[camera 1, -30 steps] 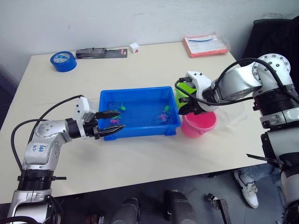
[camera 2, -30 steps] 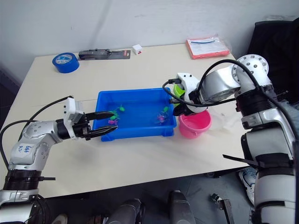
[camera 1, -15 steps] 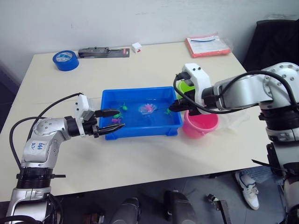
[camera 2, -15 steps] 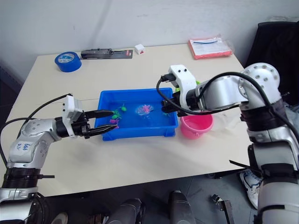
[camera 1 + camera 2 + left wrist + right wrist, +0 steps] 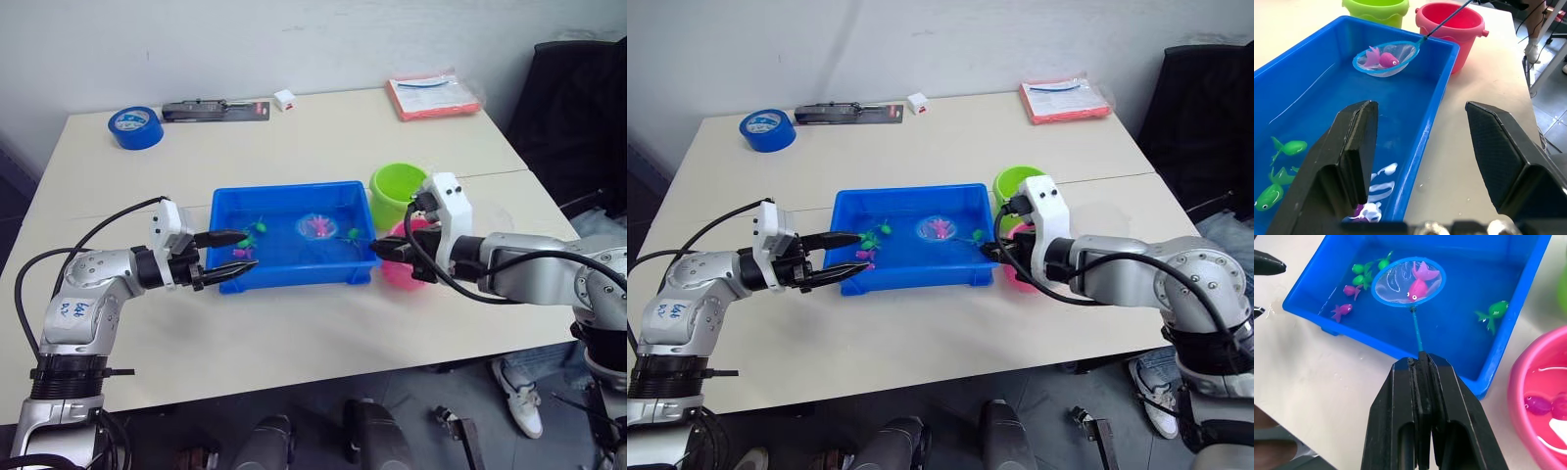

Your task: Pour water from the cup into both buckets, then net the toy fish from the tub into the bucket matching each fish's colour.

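- Right gripper [image 5: 1422, 363], fingers clamped on the net [image 5: 1408, 282] handle, holds a pink fish [image 5: 1418, 288] over the tub [image 5: 223, 203].
- Left gripper [image 5: 235, 253], fingers apart, hovers at the tub's left edge.

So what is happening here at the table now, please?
The robot is netting toy fish from the blue tub. Its right hand is shut on the handle of the net, which holds one pink fish over the water. The left hand is open at the tub's other end. Green fish and pink ones remain in the tub; the pink bucket already holds pink fish.
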